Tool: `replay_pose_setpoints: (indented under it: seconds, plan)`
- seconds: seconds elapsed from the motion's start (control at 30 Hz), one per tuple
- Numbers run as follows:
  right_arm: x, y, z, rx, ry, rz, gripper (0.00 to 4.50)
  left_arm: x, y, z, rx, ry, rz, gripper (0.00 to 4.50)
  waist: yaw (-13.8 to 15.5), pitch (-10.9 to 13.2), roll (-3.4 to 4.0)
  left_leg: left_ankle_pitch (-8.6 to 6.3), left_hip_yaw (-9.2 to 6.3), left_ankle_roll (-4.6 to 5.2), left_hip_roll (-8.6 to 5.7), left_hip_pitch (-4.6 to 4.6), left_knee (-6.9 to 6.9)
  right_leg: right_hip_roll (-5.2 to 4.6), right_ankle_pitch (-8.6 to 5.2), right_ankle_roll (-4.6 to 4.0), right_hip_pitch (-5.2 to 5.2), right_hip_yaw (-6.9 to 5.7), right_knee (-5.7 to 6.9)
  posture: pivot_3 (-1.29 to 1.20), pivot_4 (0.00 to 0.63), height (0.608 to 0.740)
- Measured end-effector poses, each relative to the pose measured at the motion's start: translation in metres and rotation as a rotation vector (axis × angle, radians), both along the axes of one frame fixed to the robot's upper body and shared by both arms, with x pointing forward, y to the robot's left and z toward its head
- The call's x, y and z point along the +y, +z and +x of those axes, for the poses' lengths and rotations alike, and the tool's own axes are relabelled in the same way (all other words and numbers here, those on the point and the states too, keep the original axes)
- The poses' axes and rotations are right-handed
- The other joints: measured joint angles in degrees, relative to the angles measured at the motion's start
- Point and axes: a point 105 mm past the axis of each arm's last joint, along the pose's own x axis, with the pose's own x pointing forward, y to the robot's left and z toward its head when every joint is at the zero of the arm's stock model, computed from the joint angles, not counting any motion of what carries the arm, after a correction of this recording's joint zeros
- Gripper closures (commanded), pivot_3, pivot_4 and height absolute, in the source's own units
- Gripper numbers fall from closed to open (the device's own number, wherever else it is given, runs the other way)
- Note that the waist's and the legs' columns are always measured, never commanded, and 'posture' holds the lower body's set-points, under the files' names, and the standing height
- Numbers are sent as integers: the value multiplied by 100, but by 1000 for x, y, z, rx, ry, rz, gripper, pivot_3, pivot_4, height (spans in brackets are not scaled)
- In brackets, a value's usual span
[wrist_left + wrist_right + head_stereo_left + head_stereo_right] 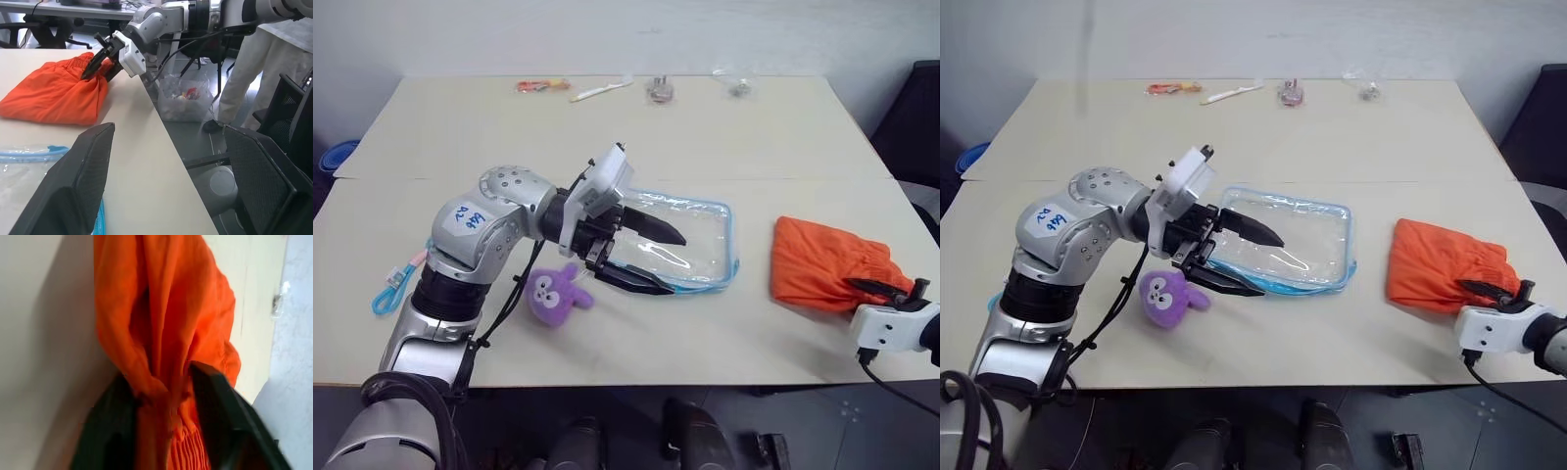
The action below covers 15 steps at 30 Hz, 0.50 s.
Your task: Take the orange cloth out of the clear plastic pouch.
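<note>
Right gripper sits at the near right edge of the worktop, black fingers partly parted with a bunched fold of the orange cloth between them – cloth looks pinched at the gathered hem, but whether the grip is firm I cannot tell. The cloth is fully outside the clear plastic pouch, lying crumpled on the worktop to the right of it and apart from it

Left gripper is near the middle, pointing right, fingers spread wide over the left end of the pouch – one finger above it, one along its near edge. Whether they touch the plastic I cannot tell; nothing is clamped between them. Pouch lies flat with its blue trim showing

Purple plush toy sits just beside the left gripper on the near side, touching or nearly touching the pouch's left corner. Blue strap loop lies near the left edge

Far edge of the worktop: an orange-red item, a pale stick, a small metallic piece and a clear wrapper in a row, well apart from the rest
</note>
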Motion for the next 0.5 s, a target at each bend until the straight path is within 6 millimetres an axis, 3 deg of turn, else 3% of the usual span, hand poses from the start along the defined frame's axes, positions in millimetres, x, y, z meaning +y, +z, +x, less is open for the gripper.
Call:
replay_pose_setpoints:
  seconds: [0.1,0.2,0.33,0.4,0.5]
  plan:
    - [-1,-7,-15,57,-22,7,943,1,0,4,-5,19,-6,751,47,0,1,-1,0,1,-3,-1,0,-2,0,0,0,4,-2,0,150,740]
    - [-5,0,-30,77,-93,56,23,2,2,9,-30,44,-35,751,109,0,2,-1,-4,3,-2,0,0,-1,1,2,4,2,-6,0,150,740]
    - [1,9,-59,151,-245,353,23,14,3,18,-86,105,-69,751,141,-1,7,-1,-13,3,-2,-1,0,0,1,1,5,-4,-6,0,150,740]
    - [0,17,-75,184,-335,524,23,30,2,22,-118,151,-66,751,134,-1,8,-2,-12,4,-1,0,0,2,1,1,6,-4,-7,0,150,740]
    - [-11,29,-105,249,-493,803,23,72,-1,32,-89,256,-11,751,121,-1,9,-3,-12,6,-1,3,-2,6,1,-1,7,-4,-5,0,150,740]
